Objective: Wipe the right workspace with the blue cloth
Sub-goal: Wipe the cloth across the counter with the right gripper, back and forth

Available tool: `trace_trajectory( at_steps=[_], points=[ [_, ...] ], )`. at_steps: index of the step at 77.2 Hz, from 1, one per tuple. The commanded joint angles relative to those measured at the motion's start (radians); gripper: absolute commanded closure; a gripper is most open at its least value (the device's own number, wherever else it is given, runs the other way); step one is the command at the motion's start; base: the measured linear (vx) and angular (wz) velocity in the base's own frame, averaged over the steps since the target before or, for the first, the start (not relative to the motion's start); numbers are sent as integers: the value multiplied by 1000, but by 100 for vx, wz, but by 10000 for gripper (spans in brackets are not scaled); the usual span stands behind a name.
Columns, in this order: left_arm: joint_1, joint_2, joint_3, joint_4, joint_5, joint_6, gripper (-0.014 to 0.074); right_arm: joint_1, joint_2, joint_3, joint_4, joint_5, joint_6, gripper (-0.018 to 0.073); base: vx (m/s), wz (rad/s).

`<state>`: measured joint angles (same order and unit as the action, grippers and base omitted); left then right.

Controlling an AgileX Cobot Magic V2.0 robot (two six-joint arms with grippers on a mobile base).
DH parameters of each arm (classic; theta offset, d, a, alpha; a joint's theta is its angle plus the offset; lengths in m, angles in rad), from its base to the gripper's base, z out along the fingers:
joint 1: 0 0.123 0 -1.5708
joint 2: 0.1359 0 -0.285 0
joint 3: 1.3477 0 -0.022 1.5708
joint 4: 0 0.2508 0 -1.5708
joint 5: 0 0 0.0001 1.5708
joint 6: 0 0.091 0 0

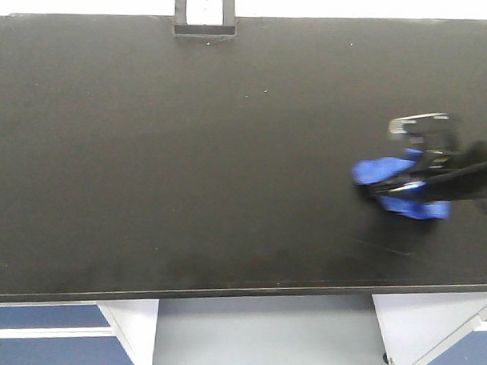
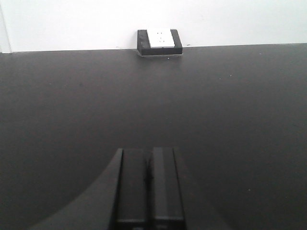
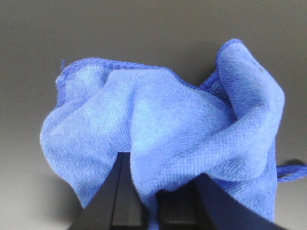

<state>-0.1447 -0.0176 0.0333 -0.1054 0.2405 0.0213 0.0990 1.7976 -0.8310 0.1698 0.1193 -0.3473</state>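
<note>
I read no lettering on the white-faced socket box [image 1: 204, 14] near the middle of the workspace [image 1: 188, 164] back edge, my left gripper [image 2: 149, 184] has its fingers pressed together over bare benchtop, and far right my right gripper [image 1: 403, 185] clamps the bunched blue cloth [image 1: 380, 170] against the black surface.

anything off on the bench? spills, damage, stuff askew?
Nothing stands out. The black benchtop shows only faint specks, no spill. The socket box sits square at the back edge. The blue cloth is bunched in the right gripper, as wiping would need.
</note>
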Motion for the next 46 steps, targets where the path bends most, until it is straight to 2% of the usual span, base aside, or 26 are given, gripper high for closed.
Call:
trace_trajectory(
  at_steps=[1,8,14,23,33,38,41,46],
  points=[
    [-6,0,-25,-5,-79,1,603,106,-26,-19,5,-8,-35,561,0,0],
    [-6,0,-25,-5,-79,1,603,196,-26,-19,6,-27,-37,561,0,0],
    [-6,0,-25,-5,-79,1,603,195,-26,-19,19,-51,-26,561,0,0],
    [-6,0,-25,-5,-79,1,603,84,-26,-19,24,-61,-25,561,0,0],
    [-6,0,-25,-5,-79,1,603,-144,-26,-19,47,-62,10,561,0,0],
    [-6,0,-25,-5,-79,1,603,-224,-26,-19,74,-62,31,561,0,0],
    [-6,0,-25,-5,-79,1,603,-256,-26,-19,87,-62,30,561,0,0],
    [-6,0,-25,-5,-79,1,603,-257,-26,-19,93,-60,21,561,0,0]
  ],
)
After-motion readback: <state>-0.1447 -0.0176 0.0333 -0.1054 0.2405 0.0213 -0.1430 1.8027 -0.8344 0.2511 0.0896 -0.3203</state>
